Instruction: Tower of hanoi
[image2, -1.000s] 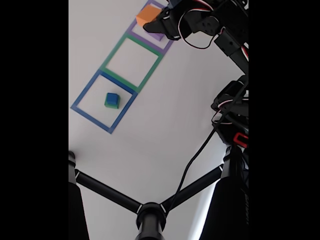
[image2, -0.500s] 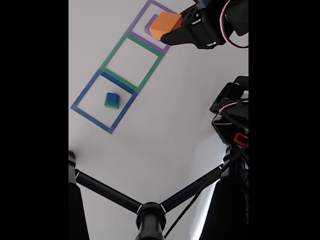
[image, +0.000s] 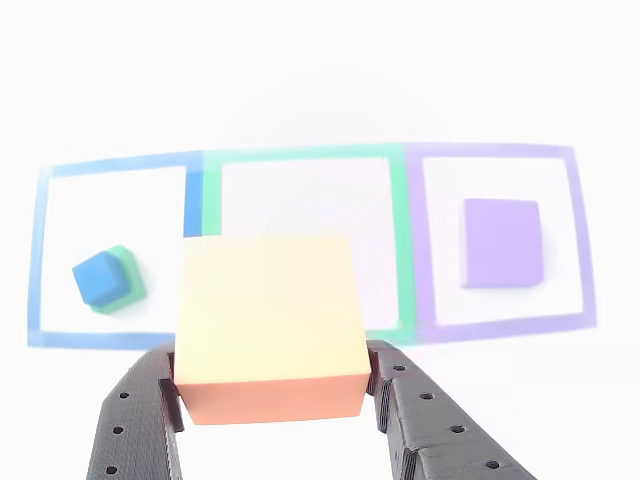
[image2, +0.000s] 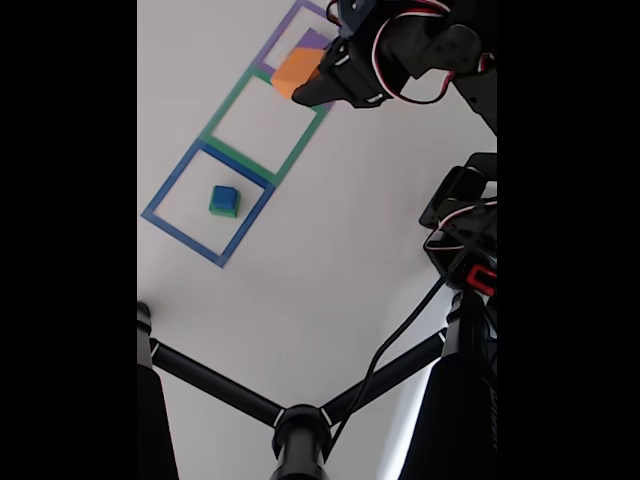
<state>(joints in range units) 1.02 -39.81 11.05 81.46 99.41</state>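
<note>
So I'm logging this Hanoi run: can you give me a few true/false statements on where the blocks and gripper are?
1. The gripper holds the orange block. True.
2. The blue cube sits on the green block. True.
3. The purple slab lies in the green outline. False: it lies in the purple outline.
4. The blue outline is empty. False: the blue and green blocks are in it.

Orange block (image2: 296, 70) clamped in gripper (image2: 308, 82), hanging over purple outline (image2: 282, 28) edge, seemingly off the table; blue cube (image2: 225, 199) atop green block (image2: 216, 209) inside blue outline (image2: 182, 175)
</note>
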